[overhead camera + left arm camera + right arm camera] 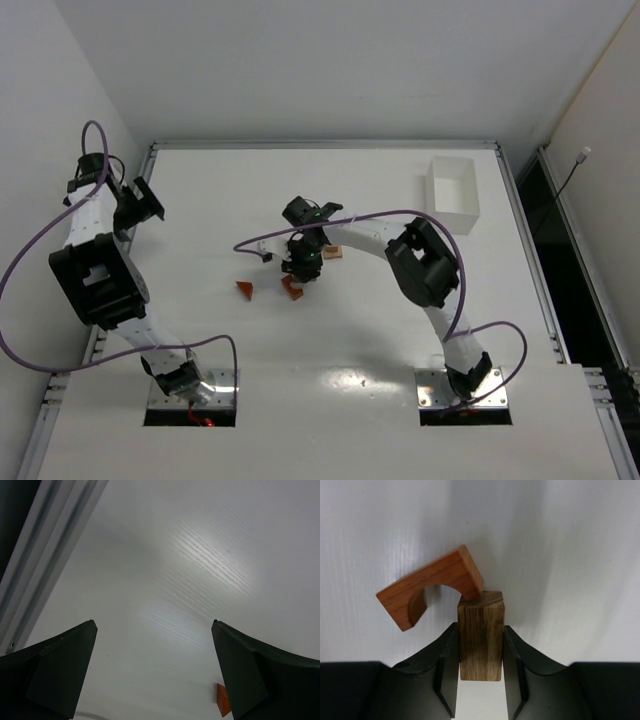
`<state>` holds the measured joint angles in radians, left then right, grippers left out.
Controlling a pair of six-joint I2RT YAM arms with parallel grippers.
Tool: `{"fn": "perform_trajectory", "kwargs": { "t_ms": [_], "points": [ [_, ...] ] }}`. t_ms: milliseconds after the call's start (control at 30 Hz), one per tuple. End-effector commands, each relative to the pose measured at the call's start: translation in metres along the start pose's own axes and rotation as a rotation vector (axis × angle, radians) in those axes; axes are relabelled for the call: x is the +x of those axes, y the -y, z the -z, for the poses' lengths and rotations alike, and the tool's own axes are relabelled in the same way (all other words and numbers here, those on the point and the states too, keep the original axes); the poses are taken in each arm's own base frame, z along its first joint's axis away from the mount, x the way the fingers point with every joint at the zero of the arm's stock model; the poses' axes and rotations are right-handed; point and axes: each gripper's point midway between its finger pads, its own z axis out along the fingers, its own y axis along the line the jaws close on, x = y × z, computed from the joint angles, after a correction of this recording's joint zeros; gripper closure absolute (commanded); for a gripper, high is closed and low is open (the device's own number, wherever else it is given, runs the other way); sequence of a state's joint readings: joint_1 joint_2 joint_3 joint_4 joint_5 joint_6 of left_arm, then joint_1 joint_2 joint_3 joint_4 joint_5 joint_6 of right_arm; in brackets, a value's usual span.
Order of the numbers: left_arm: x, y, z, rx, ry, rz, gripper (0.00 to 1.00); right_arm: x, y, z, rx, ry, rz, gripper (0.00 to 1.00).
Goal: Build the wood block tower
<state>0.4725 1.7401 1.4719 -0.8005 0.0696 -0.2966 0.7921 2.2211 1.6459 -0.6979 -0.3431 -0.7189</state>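
Tan bar [481,635] in tool [480,639], against arch [437,575]

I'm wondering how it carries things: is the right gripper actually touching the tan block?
Touching. The right wrist view shows the right gripper clamped on the tan block, pressing both its sides with no gap.

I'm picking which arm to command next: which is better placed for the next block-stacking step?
Right. The right gripper is shut on a tan block beside the arch piece. The left gripper is open, empty, by the left rail.
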Motion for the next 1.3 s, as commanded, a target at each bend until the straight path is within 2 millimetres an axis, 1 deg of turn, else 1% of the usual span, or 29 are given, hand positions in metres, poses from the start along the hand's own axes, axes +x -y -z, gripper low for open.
{"fn": "perform_trajectory", "kwargs": {
  "t_ms": [0, 67, 100, 167, 200, 233, 267, 300, 333, 367, 400, 433, 467, 533, 567, 600, 633, 700, 767, 800, 833, 867, 900, 967, 1067, 1133, 1167, 1233, 1267],
  "points": [
    [0.016, -0.005, -0.012, -0.085, -0.04, -0.001, 0.0, 0.002, 0.009, 0.006, 0.046, -0.01, -0.031, 1.0],
    [0.013, 0.001, -0.003, -0.107, 0.0, -0.007, 0.0, 0.0, 0.013, 0.019, 0.078, -0.01, -0.089, 1.0],
    [0.015, 0.002, -0.001, -0.118, 0.007, -0.006, 0.0, -0.006, 0.017, 0.028, 0.105, 0.001, -0.107, 1.0],
    [0.012, 0.009, 0.011, -0.117, 0.051, -0.026, 0.0, -0.025, 0.026, 0.065, 0.176, 0.048, -0.206, 1.0],
    [0.014, 0.016, 0.015, -0.114, 0.059, -0.045, 0.0, -0.028, 0.024, 0.077, 0.184, 0.047, -0.242, 1.0],
    [0.014, 0.016, 0.018, -0.11, 0.072, -0.044, 0.0, -0.031, 0.028, 0.092, 0.211, 0.061, -0.281, 1.0],
    [0.014, 0.024, 0.026, -0.086, 0.089, -0.055, 0.0, -0.042, 0.026, 0.114, 0.253, 0.106, -0.376, 1.0],
    [0.019, 0.023, 0.026, -0.084, 0.094, -0.045, 0.0, -0.04, 0.034, 0.129, 0.325, 0.111, -0.448, 1.0],
    [0.02, 0.029, 0.028, -0.071, 0.108, -0.033, 0.0, -0.042, 0.035, 0.141, 0.363, 0.126, -0.507, 1.0],
    [0.022, 0.03, 0.031, -0.084, 0.118, -0.029, 0.0, -0.042, 0.032, 0.147, 0.392, 0.143, -0.622, 1.0],
    [0.025, 0.031, 0.035, -0.092, 0.129, -0.021, 0.0, -0.039, 0.031, 0.163, 0.447, 0.139, -0.674, 1.0],
    [0.027, 0.039, 0.036, -0.089, 0.148, -0.007, 0.0, -0.039, 0.032, 0.17, 0.473, 0.143, -0.726, 1.0],
    [0.027, 0.041, 0.036, -0.098, 0.153, -0.007, 0.0, -0.03, 0.037, 0.177, 0.514, 0.131, -0.789, 1.0],
    [0.036, 0.048, 0.038, -0.082, 0.155, -0.012, 0.0, -0.032, 0.035, 0.194, 0.571, 0.174, -0.886, 1.0],
    [0.04, 0.046, 0.036, -0.086, 0.145, -0.014, 0.0, -0.023, 0.039, 0.204, 0.649, 0.162, -0.929, 1.0],
    [0.048, 0.051, 0.031, -0.05, 0.118, -0.017, 0.0, -0.019, 0.043, 0.211, 0.694, 0.183, -1.013, 1.0],
    [0.056, 0.06, 0.033, -0.026, 0.108, -0.039, 0.0, -0.015, 0.045, 0.218, 0.741, 0.188, -1.044, 1.0],
    [0.061, 0.068, 0.032, -0.008, 0.115, -0.06, 0.0, -0.012, 0.048, 0.22, 0.765, 0.21, -1.123, 1.0],
    [0.066, 0.079, 0.032, 0.009, 0.11, -0.088, 0.0, -0.006, 0.054, 0.228, 0.816, 0.21, -1.182, 1.0],
    [0.066, 0.079, 0.032, 0.009, 0.11, -0.088, 0.0, -0.005, 0.055, 0.224, 0.813, 0.211, -1.208, 1.0],
    [0.061, 0.085, 0.037, 0.016, 0.13, -0.097, 0.0, -0.006, 0.059, 0.229, 0.818, 0.235, -1.267, 1.0],
    [0.059, 0.086, 0.035, 0.015, 0.129, -0.106, 0.0, 0.0, 0.06, 0.228, 0.819, 0.22, -1.307, 1.0],
    [0.058, 0.09, 0.035, 0.021, 0.129, -0.114, 0.0, -0.003, 0.063, 0.229, 0.819, 0.234, -1.333, 1.0],
    [0.057, 0.091, 0.032, 0.015, 0.117, -0.115, 0.0, 0.011, 0.068, 0.217, 0.811, 0.197, -1.417, 1.0],
    [0.055, 0.093, 0.031, 0.015, 0.118, -0.115, 0.0, 0.017, 0.071, 0.202, 0.813, 0.171, -1.475, 1.0],
    [0.056, 0.092, 0.028, 0.011, 0.11, -0.116, 0.0, 0.015, 0.073, 0.191, 0.806, 0.165, -1.482, 1.0],
    [0.056, 0.092, 0.028, 0.01, 0.11, -0.128, 0.0, 0.017, 0.076, 0.182, 0.805, 0.155, -1.483, 1.0],
    [0.056, 0.092, 0.028, 0.01, 0.11, -0.129, 0.0, 0.013, 0.075, 0.168, 0.773, 0.147, -1.488, 1.0],
    [0.053, 0.093, 0.03, 0.014, 0.118, -0.127, 0.0, 0.012, 0.079, 0.166, 0.775, 0.157, -1.486, 1.0]
  ]
}}
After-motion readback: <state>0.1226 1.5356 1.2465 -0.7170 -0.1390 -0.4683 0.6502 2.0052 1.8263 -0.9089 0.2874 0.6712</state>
